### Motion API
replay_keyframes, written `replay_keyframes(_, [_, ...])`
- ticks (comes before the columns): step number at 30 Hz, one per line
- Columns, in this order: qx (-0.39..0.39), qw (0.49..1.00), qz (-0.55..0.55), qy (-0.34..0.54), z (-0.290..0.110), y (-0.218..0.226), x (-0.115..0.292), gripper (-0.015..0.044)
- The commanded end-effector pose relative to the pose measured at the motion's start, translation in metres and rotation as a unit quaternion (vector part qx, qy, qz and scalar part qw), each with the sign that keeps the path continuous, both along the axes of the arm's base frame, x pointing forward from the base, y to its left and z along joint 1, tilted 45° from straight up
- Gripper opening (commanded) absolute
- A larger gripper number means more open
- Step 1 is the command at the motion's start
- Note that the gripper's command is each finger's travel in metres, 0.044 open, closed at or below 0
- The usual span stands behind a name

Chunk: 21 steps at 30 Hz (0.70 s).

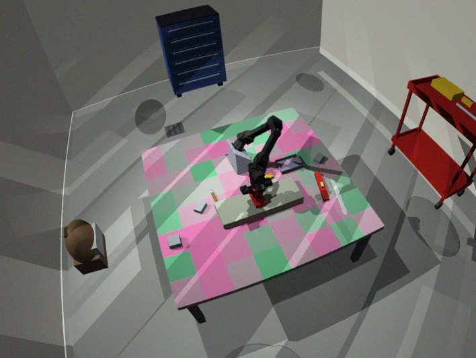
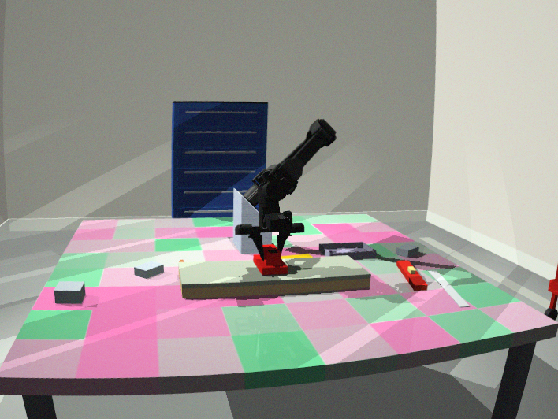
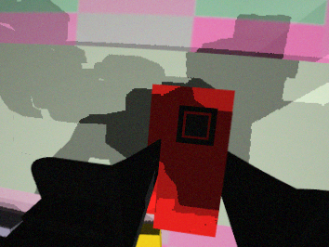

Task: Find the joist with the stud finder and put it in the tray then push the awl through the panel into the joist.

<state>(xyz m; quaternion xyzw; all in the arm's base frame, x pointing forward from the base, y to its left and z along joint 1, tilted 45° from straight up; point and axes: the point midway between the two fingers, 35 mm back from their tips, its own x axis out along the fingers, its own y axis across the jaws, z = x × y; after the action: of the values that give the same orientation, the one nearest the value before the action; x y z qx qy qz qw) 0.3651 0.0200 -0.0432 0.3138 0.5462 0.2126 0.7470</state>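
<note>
My gripper is shut on the red stud finder. The stud finder is upright on or just above the middle of the pale floor panel; a small gap cannot be ruled out. Its square display is dark with a thin red outline. The awl, with an orange handle, lies by the panel's left end; only a bit of its handle shows in the exterior view. The dark tray stands behind the panel, to the right. The joist is hidden.
A yellow bar lies behind the panel. A red level and a pale strip lie to the right. Grey blocks lie on the table.
</note>
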Motion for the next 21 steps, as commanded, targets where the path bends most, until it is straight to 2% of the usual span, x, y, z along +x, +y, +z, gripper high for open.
replay_keyframes(1, [-0.002,1.000,0.000,0.001,-0.012,-0.012,0.000,0.0000])
replay_keyframes(21, [-0.004,1.000,0.000,0.000,-0.056,-0.058,-0.003,0.0000])
